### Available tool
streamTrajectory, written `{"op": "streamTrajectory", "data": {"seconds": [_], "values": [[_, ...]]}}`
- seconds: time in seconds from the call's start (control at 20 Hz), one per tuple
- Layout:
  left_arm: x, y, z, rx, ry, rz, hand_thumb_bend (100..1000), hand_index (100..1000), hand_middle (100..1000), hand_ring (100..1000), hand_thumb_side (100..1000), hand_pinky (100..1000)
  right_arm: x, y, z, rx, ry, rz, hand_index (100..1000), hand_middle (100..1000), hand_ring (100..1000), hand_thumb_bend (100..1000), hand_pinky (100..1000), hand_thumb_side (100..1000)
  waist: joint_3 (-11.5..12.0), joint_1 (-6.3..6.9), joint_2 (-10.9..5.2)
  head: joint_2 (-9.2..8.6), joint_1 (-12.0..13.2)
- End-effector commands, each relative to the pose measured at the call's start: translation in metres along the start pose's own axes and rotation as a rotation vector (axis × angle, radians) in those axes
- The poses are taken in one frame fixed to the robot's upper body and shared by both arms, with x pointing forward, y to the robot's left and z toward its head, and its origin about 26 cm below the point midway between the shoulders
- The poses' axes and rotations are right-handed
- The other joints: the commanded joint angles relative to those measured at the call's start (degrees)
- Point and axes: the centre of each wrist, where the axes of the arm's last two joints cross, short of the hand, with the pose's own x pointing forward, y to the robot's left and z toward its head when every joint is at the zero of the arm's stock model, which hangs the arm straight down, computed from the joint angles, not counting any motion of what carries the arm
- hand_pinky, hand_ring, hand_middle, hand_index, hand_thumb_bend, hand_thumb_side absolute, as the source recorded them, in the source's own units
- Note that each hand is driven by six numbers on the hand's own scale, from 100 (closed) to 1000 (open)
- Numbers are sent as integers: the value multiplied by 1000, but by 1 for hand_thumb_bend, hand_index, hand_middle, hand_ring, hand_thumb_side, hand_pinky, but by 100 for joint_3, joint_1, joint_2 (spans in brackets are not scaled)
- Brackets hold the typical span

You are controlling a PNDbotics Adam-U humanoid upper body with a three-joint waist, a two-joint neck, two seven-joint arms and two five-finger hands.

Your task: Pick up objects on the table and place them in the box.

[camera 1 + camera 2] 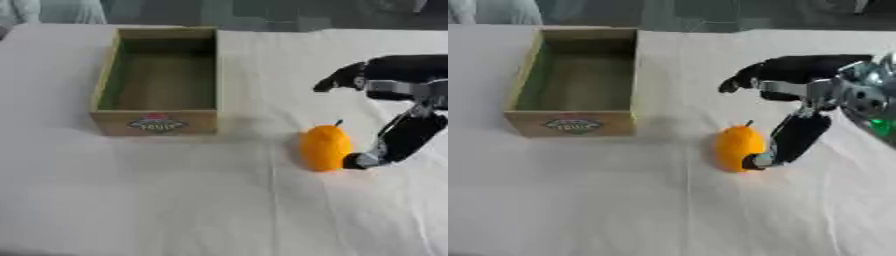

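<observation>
Nearest the camera, the white-covered bench (175,210) lies bare. Further in, right of centre, an orange fruit (325,148) with a small dark stem at its top sits on the cloth, apart from the box and nearer than it.

The right hand (798,107) reaches in from the right edge and brackets this fruit. One dark finger or thumb (791,140) slopes down to the fruit's right side, its tip at or just against the skin near the cloth. The other fingers (750,77) stretch leftward above and beyond the fruit, clear of it. So the hand stands spread, not closed on anything. The fruit rests on the bench, not lifted.

Beyond and to the left stands the wooden box (157,80), open at the top, with a label on its near wall. What shows of its inside appears empty. The left hand is in neither view.

As I judge it, the step in hand is the grasp of the first object: the hand is set beside the fruit but has not taken it. The next move calls for bringing the upper fingers down and round the fruit's far side to meet the lower one, then lifting and carrying it left and further away over the box's near wall. Being round, the fruit could roll off leftward if pushed from one side only.
</observation>
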Motion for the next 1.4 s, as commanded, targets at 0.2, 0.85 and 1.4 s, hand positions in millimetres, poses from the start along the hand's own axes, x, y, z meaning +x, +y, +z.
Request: {"op": "streamTrajectory", "data": {"seconds": [0.2,0.85,1.4], "values": [[8,-1,-6,-15,-38,8,100,884,679,693,915,701,10,2,-4,99,79,-78,1000,927,970,585,863,275,37,20,-59,-85,-73],[8,-1,-5,-17,-34,11,100,885,680,694,917,700,-16,9,-36,118,200,-83,1000,919,967,553,852,315,78,45,49,-139,-135],[8,-2,-5,-17,-34,14,100,886,680,694,917,699,-29,20,-50,188,202,-125,1000,915,966,548,850,313,104,41,81,-156,-159]]}}
